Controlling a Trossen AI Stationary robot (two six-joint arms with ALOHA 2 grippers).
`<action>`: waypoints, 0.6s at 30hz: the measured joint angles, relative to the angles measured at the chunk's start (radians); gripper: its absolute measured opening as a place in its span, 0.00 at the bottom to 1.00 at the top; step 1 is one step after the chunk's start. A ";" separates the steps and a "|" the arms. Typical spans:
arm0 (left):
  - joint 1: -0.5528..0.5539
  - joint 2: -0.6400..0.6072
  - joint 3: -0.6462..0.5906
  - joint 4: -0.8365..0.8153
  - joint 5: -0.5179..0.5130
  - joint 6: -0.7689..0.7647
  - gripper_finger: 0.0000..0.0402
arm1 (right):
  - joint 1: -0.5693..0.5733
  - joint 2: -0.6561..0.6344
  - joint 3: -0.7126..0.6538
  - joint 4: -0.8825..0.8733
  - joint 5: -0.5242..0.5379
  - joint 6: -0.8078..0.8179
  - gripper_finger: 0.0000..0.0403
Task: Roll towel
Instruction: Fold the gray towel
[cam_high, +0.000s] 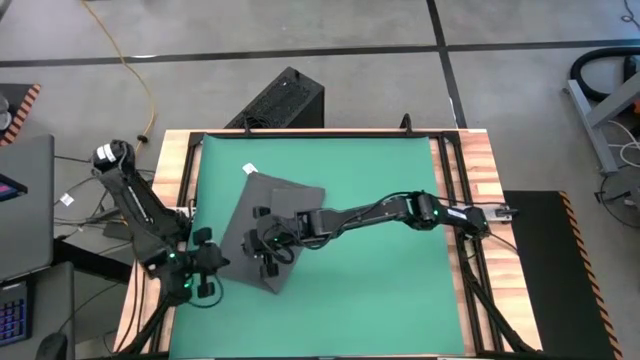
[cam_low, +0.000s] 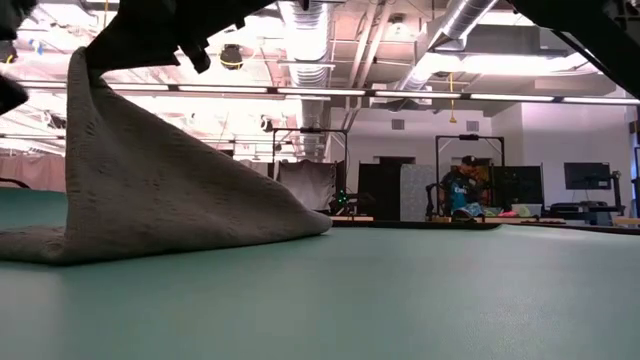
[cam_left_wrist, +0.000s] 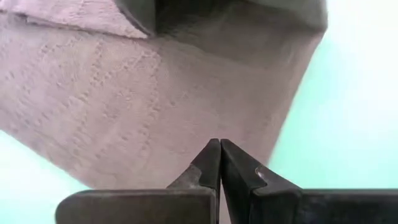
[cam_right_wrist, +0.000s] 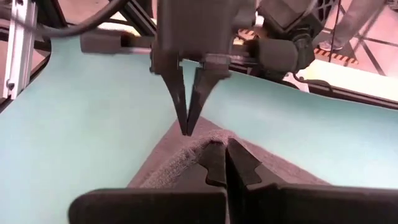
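Dark tapered fingers (cam_right_wrist: 225, 163) of the right gripper (cam_high: 268, 248) are pressed together, pinching a raised edge of the towel (cam_high: 270, 225); the cloth bunches into a soft ridge right at the tips. Left gripper (cam_high: 213, 262) sits just beside the towel's near-left edge, fingers (cam_left_wrist: 214, 163) clenched tip to tip; in the right wrist view its thin pointed tips hang in the air short of that same lifted edge. Towel is dark grey, soft, with a fine dotted woven texture, a rough four-sided shape lying angled on the left-centre of the green mat (cam_high: 400, 290). Small white tag (cam_high: 249, 169) sticks out at its far corner. Low view shows one side pulled up into a steep drape (cam_low: 150, 180), the rest sloping down flat onto the mat. Mat is smooth, matte, rectangular, covering most of the wooden table (cam_high: 490, 160). Black ribbed box (cam_high: 280, 100) stands on the concrete floor beyond the table. A seated person (cam_low: 462, 190) is far back in the room
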 joint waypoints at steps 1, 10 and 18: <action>-0.029 0.003 -0.010 0.004 -0.026 -0.052 0.00 | 0.000 0.000 0.000 -0.001 -0.003 0.000 0.02; -0.083 0.142 -0.052 0.033 0.105 -0.197 0.00 | -0.001 0.000 0.000 -0.021 -0.007 -0.002 0.02; -0.029 0.267 -0.052 0.101 0.120 -0.162 0.00 | 0.005 0.000 0.000 -0.025 -0.020 -0.024 0.02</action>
